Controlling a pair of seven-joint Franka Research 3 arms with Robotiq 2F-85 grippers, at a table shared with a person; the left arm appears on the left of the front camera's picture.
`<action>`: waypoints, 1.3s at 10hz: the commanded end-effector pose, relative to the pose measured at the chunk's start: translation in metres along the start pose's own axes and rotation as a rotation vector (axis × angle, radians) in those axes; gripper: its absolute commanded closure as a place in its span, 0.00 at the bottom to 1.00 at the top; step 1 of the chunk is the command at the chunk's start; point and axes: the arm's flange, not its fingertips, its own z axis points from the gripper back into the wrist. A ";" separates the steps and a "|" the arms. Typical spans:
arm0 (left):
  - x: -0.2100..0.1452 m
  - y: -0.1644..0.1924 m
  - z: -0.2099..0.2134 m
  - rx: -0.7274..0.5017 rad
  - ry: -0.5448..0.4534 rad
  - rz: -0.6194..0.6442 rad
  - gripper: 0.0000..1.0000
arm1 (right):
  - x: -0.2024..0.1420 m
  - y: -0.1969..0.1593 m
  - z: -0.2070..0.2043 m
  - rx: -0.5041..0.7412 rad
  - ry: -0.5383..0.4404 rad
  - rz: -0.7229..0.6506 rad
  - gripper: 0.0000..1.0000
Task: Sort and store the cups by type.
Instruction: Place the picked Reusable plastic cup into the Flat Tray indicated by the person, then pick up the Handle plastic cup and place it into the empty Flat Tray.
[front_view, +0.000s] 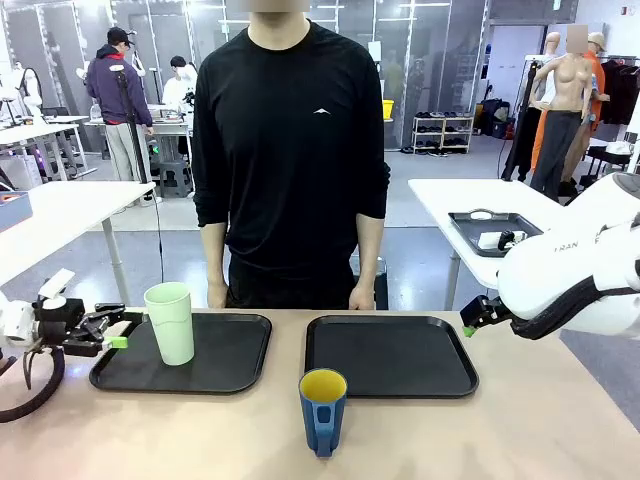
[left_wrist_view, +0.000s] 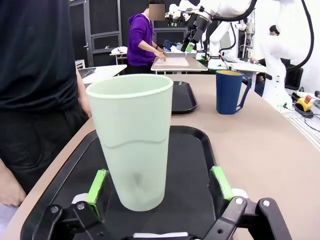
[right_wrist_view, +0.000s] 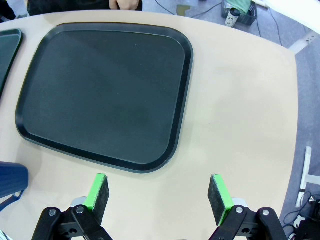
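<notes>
On the left tray (front_view: 238, 352), toward its left end, the pale mint-green tumbler (front_view: 170, 322) stands upright. My left end effector (front_view: 122, 330) sits low at that tray's left edge with its jaws spread wide. Through my left wrist camera the tumbler's base lies between my two green pads (left_wrist_view: 97, 186), closer to one pad than the other, and I see a gap on both sides, so I am gripping nothing.

The dark blue mug (front_view: 322, 410) (yellow inside, handle turned toward my side) stands upright on the bare tabletop (front_view: 540, 420), in front of the gap between the two trays and touching neither.

My right end effector (right_wrist_view: 159, 196) hangs above the tabletop just off the right tray (front_view: 392, 356), jaws likewise spread and holding nothing. A sliver of the blue mug shows at the left edge of my right wrist view.

Across from me a person in a black top stands at the far edge, one hand (front_view: 217, 295) resting near each tray
</notes>
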 end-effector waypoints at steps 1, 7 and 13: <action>0.008 -0.013 0.003 0.011 -0.032 -0.047 0.00 | -0.001 -0.001 -0.001 0.005 0.001 -0.003 0.00; 0.005 -0.004 0.002 0.005 -0.004 -0.012 0.00 | -0.001 -0.001 -0.001 0.005 0.001 -0.003 0.00; 0.005 -0.004 0.002 0.005 -0.004 -0.012 0.00 | -0.001 -0.001 -0.001 0.005 0.001 -0.003 0.00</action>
